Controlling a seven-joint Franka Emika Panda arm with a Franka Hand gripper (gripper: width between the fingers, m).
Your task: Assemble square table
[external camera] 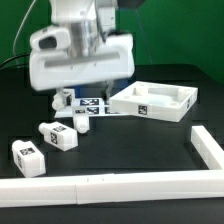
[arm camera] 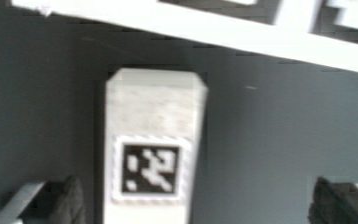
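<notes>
Standing above one leg (arm camera: 153,120), the gripper (arm camera: 194,198) has its fingers (arm camera: 39,200) spread wide. They flank the leg with a dark gap on each side and grasp nothing. The leg rests on the black table (external camera: 150,140), its tag (arm camera: 151,168) facing the wrist camera, near the marker board (arm camera: 211,30). The tabletop (external camera: 155,100) sits rim up toward the exterior view's right. Other legs (external camera: 58,135) lie loose, apart from the tabletop. An L-shaped rail (external camera: 100,185) borders the near edge.
</notes>
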